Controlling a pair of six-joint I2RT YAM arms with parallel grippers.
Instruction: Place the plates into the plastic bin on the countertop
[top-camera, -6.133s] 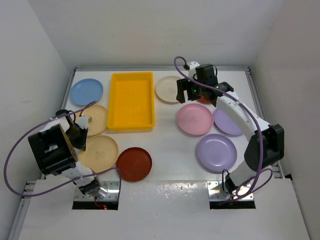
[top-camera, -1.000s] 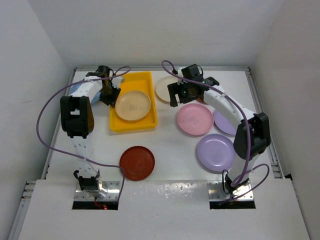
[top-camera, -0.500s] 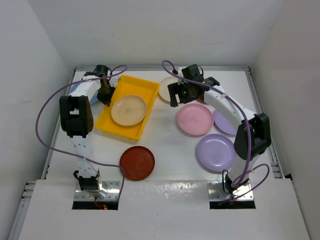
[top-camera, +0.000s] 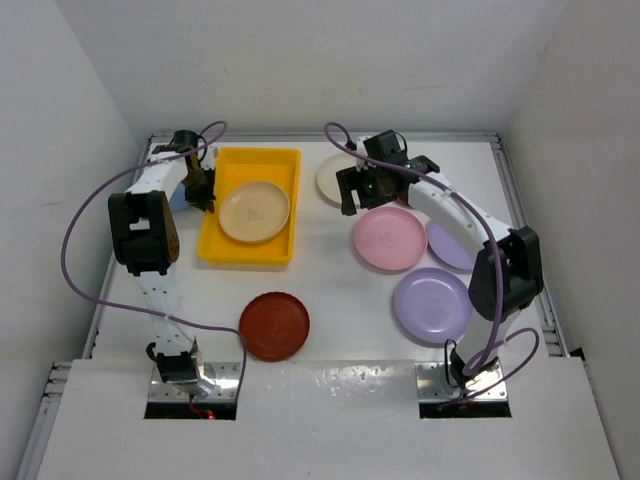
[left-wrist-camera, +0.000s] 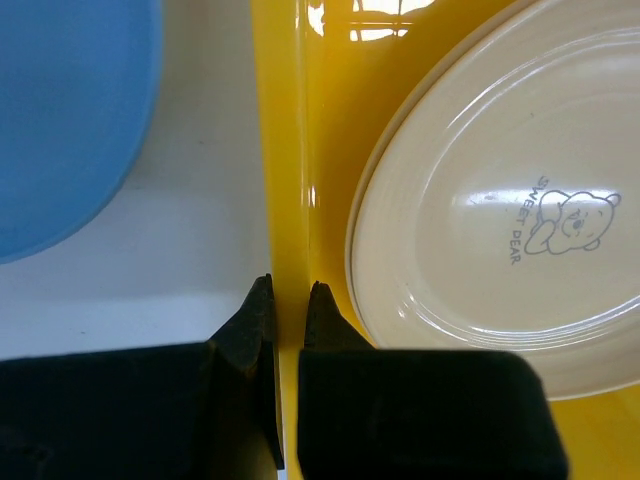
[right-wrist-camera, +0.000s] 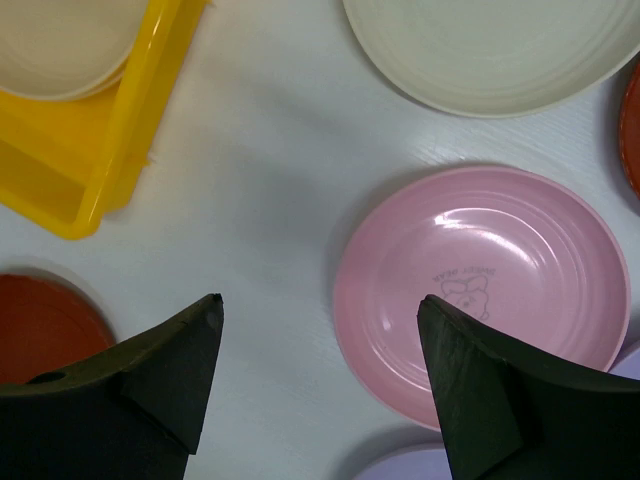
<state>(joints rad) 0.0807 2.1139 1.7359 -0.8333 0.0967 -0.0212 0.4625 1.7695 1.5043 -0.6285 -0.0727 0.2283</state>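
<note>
The yellow plastic bin (top-camera: 225, 240) lies at the back left of the white countertop (top-camera: 340, 285), with a tan plate (top-camera: 254, 211) inside it. My left gripper (top-camera: 206, 194) is shut on the bin's left wall (left-wrist-camera: 288, 180), one finger on each side. In the left wrist view the tan plate (left-wrist-camera: 500, 220) covers part of the bin floor. A blue plate (left-wrist-camera: 70, 110) lies just outside that wall. My right gripper (right-wrist-camera: 320, 305) hangs open and holds nothing. It is above bare countertop between a cream plate (top-camera: 334, 178) and a pink plate (top-camera: 390, 238).
Two lavender plates (top-camera: 432, 305) (top-camera: 456, 246) lie on the right. A dark red plate (top-camera: 274, 325) sits near the front. Another dark red plate edge (right-wrist-camera: 633, 130) shows beside the right arm. A thin raised edge (top-camera: 320, 135) borders the countertop.
The left gripper has closed on the bin's left wall. The bin, with the tan plate in it, has slid left and swung from skewed to nearly straight. The right arm has stayed put.
</note>
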